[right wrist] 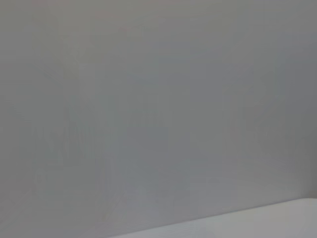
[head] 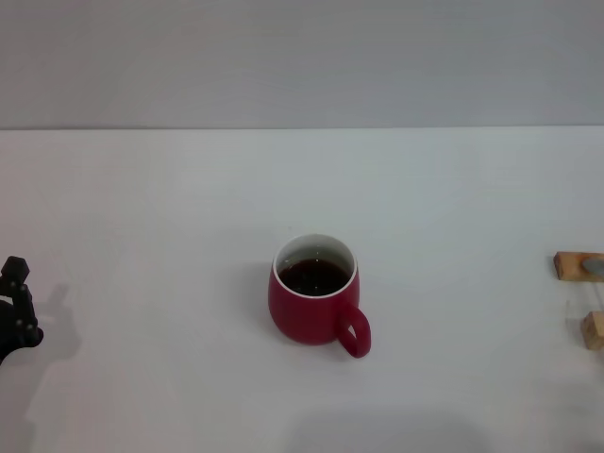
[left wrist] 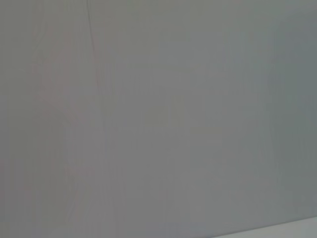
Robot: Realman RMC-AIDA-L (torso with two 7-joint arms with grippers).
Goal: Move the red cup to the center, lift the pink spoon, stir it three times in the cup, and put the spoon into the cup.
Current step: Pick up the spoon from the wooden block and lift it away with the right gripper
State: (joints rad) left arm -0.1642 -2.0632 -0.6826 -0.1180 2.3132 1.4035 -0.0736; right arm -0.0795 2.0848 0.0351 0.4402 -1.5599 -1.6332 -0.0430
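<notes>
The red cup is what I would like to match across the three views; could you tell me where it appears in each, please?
Head view: the red cup stands near the middle of the white table, its handle toward the robot's right.
Left wrist view: not in it.
Right wrist view: not in it.
Shared landmark: the grey wall above the table's edge.

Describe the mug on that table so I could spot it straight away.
On the white table, look near the middle. The red cup stands upright there, holding dark liquid, its loop handle toward the robot's right. It is dark red with a white inner wall, unlike the tan wooden blocks at the right edge.
</notes>
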